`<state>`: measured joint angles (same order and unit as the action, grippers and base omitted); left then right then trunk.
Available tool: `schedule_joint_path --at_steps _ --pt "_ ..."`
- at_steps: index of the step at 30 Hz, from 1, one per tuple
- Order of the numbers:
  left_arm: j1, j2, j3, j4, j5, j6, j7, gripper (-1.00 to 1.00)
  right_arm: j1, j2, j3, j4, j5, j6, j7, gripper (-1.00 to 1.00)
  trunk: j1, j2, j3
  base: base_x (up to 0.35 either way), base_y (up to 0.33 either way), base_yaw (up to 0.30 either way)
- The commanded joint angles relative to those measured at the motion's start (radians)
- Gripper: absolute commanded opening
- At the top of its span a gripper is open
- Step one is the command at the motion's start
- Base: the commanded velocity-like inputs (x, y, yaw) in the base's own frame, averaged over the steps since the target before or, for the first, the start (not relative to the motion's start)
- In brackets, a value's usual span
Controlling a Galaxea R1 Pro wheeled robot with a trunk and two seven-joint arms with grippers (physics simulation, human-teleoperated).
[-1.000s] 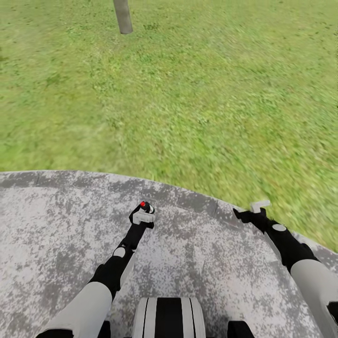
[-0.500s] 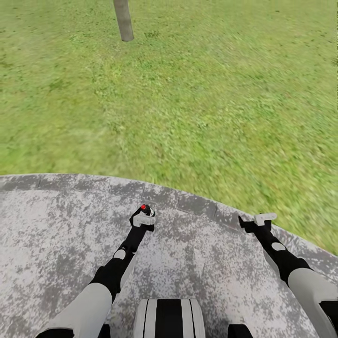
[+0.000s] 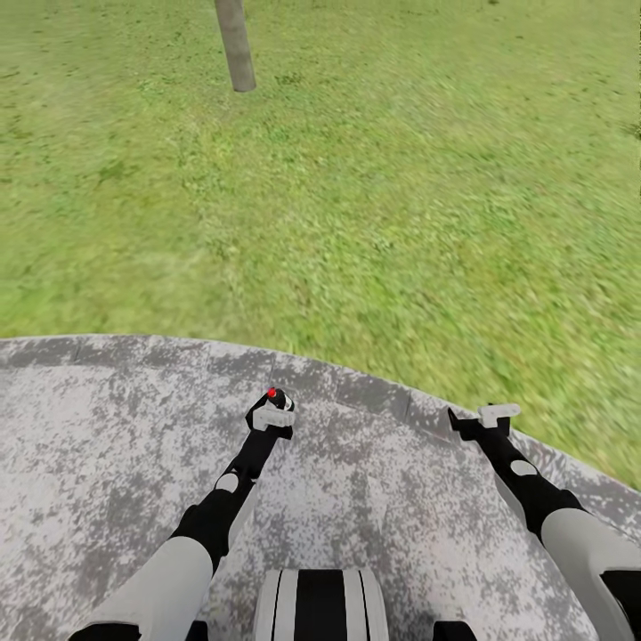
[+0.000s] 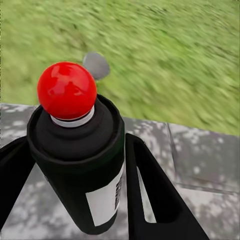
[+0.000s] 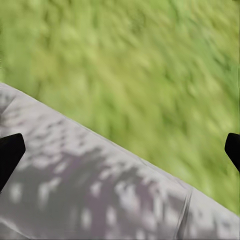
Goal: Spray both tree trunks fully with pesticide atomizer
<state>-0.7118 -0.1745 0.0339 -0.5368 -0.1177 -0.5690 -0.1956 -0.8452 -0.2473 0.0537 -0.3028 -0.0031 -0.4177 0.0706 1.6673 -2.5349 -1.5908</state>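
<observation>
The pesticide atomizer (image 4: 75, 150) is a black can with a white label and a red ball on top. My left gripper (image 4: 80, 170) is shut on it, one finger on each side. In the head view the atomizer (image 3: 272, 396) sits upright in the left gripper (image 3: 271, 414), over the grey paving. My right gripper (image 3: 488, 417) hovers open and empty above the paving's edge, its dark fingertips (image 5: 10, 152) far apart. One grey-brown tree trunk (image 3: 236, 44) stands on the lawn far ahead, a little to the left, and there is also a small grey shape (image 4: 96, 64) behind the can.
I stand on a rounded patch of mottled grey paving (image 3: 107, 445), whose curved edge meets the lawn (image 3: 401, 178) just ahead of both grippers. Grass stretches all the way to the tree trunk.
The whole picture has slid slightly downward, so the camera moved; the trunk and the paving edge sit lower. My right gripper has dropped a little toward my body. The left still holds the can.
</observation>
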Motion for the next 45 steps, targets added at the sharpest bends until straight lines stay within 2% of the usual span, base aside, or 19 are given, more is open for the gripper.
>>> schedule_joint_path --at_steps 1,13,17,24,26,28,30,33,38,45 --pt "0.0 0.0 0.0 0.0 0.0 0.0 0.001 -1.0 0.0 0.0 0.0 0.0 0.0 0.0 0.0 1.0 0.0 0.0 0.002 0.0 0.0 0.0" --pt "0.0 0.0 0.0 0.001 -0.001 0.0 0.002 -1.0 0.0 0.014 0.0 0.003 0.001 -0.001 0.0 1.0 0.0 0.0 0.022 0.0 0.0 0.0" --pt "0.0 0.0 0.0 0.001 -0.001 0.0 0.003 -1.0 0.0 0.014 0.0 0.036 0.004 -0.001 0.0 1.0 0.0 0.0 0.028 0.0 0.0 0.0" --pt "0.0 0.0 0.001 0.009 -0.002 0.001 0.064 -1.0 0.0 0.014 0.001 0.062 0.007 -0.001 0.001 1.0 0.0 0.0 0.04 0.0 0.0 0.0" --pt "0.0 0.0 0.0 0.025 -0.002 0.023 0.071 -1.0 0.0 0.014 0.001 0.063 0.007 -0.001 0.001 1.0 0.0 0.0 0.043 0.0 0.0 0.0" --pt "0.0 0.0 0.0 0.031 -0.002 0.082 0.075 -1.0 0.0 0.014 0.002 0.063 0.008 -0.001 0.002 1.0 0.0 0.0 0.046 0.0 0.0 0.0" --pt "0.0 0.0 0.0 0.032 -0.002 0.096 0.076 -1.0 0.0 0.014 0.002 0.063 0.008 -0.001 0.002 1.0 0.0 0.0 0.047 0.0 0.0 0.0" --pt "0.0 0.009 0.0 0.033 -0.002 0.111 0.077 -1.0 0.0 0.014 0.002 0.063 0.008 -0.001 0.002 1.0 0.0 0.0 0.048 0.0 0.0 0.0" --pt "0.0 0.039 0.0 0.032 -0.001 0.122 0.081 -1.0 0.0 0.014 0.002 0.064 0.009 0.0 0.003 1.0 0.0 0.0 0.048 0.0 0.0 0.0" --pt "0.0 0.044 -0.001 0.032 -0.002 0.117 0.084 -1.0 0.0 0.014 0.002 0.064 0.009 0.001 0.004 1.0 0.0 0.0 0.048 0.0 0.0 0.0"
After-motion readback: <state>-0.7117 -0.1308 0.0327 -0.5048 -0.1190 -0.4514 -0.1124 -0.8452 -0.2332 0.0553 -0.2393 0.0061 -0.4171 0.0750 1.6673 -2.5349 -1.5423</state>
